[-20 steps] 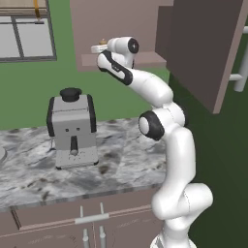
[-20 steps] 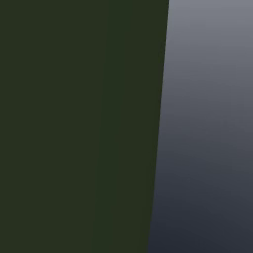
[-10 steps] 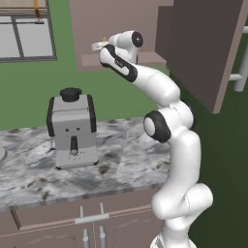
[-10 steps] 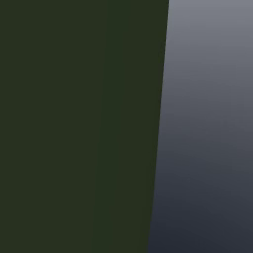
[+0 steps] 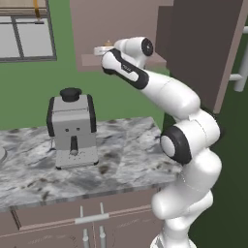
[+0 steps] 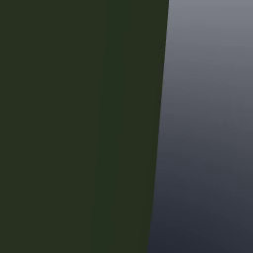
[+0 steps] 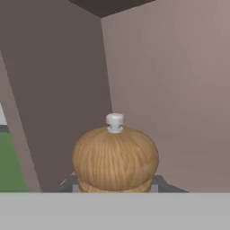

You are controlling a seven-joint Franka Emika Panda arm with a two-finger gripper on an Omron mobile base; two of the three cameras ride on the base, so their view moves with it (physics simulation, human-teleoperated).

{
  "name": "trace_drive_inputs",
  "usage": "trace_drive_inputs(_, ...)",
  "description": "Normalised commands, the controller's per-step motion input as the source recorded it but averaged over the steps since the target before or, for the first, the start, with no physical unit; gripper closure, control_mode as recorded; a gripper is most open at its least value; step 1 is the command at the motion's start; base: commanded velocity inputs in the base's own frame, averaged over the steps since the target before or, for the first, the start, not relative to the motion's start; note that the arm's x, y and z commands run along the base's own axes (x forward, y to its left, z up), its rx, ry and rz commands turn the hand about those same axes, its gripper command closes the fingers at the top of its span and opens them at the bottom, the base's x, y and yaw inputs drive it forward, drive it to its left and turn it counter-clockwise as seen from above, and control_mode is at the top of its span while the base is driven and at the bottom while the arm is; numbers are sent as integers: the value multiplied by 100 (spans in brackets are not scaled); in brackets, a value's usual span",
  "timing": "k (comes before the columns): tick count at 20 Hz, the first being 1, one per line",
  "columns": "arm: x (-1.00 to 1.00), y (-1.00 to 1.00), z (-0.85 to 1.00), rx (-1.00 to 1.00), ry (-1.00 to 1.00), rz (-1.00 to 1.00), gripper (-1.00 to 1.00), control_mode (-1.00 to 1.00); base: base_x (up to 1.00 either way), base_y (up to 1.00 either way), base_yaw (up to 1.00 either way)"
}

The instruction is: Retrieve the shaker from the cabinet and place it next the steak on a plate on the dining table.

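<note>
1. Shaker [image 7: 115, 157] sits in the cabinet [image 7: 170, 90] recess, dead centre in the hand view, knob at 12 o'clock; in the left base view its top [image 5: 107, 43] just peeks above the hand.
2. Gripper [image 7: 115, 186] closed on the shaker's waist; finger tips [image 7: 155, 184] flank it at 3 and 9 o'clock, though contact itself is likely hidden under the dome.
3. Already lifted and backing out; keep the wrist level so the shaker stays upright.
4. Withdraw straight toward 6 o'clock in the hand view, clear of the side wall at 9 o'clock and the door panel [image 5: 208, 48].
5. Coffee machine [image 5: 72, 128] stands below on the counter [image 5: 126, 155]; do not drop the elbow early.
</note>
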Motion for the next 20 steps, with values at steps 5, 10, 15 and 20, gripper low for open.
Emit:
trace_drive_inputs(5, -100, 0, 0, 8, -3, 0, 100, -100, 0, 0, 0)
trace_drive_inputs(10, -100, -25, 17, 1, 1, 0, 100, -100, 0, 0, 0)
trace_drive_inputs(15, -100, -33, 28, 0, 10, 0, 100, -100, 0, 0, 0)
trace_drive_inputs(20, -100, -15, 5, -1, 9, 0, 100, -100, 0, 0, 0)
